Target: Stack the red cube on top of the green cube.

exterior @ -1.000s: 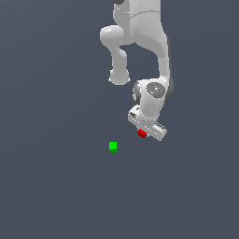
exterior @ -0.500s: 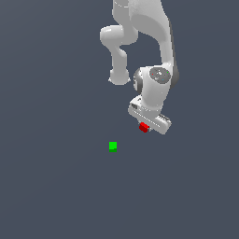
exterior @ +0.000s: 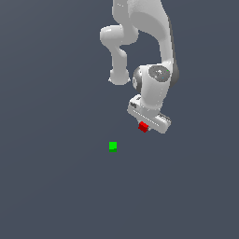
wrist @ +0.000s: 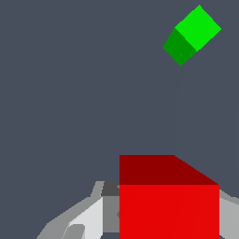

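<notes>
The red cube is held in my gripper, which is shut on it and carries it above the grey floor. In the wrist view the red cube fills the near part of the picture between the grey fingers. The green cube rests alone on the floor, toward the exterior view's left of the gripper and lower in that picture, apart from it. In the wrist view the green cube appears small and far from the red one.
The white arm reaches down from the top of the exterior view. A plain dark grey floor surrounds the cubes.
The gripper has risen a little with the red cube held in it and the wrist has turned slightly. The green cube has stayed in place.
</notes>
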Controlling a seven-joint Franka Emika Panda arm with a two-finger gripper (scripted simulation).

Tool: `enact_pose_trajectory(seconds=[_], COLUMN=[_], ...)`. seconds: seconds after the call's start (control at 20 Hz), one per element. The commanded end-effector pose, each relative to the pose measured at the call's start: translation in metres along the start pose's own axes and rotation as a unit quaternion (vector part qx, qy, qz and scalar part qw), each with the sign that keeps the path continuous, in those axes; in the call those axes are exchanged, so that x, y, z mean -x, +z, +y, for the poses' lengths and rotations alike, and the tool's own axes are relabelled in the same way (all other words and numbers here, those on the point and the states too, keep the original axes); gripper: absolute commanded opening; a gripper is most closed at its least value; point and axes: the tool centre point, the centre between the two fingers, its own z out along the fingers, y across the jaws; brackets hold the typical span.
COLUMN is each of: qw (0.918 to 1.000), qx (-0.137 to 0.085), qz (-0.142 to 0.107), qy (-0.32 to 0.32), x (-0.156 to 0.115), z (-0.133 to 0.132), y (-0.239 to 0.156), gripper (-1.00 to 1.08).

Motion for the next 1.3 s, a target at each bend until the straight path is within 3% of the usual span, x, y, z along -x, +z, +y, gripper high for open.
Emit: enact_pose_trajectory(seconds=[0.0, 0.25, 0.85, 1.25], qw=[1.0000, 1.0000, 1.0000, 1.0000], qx=[0.000, 0.000, 0.000, 0.000], qz=[0.000, 0.000, 0.000, 0.000], qy=[0.001, 0.000, 0.000, 0.000], x=[-0.007, -0.034, -0.130, -0.156], z=[0.004, 0.017, 0.064, 0.074], y=[0.002, 0.012, 0.046, 0.055], gripper=[-1.00, -1.00, -1.00, -1.00])
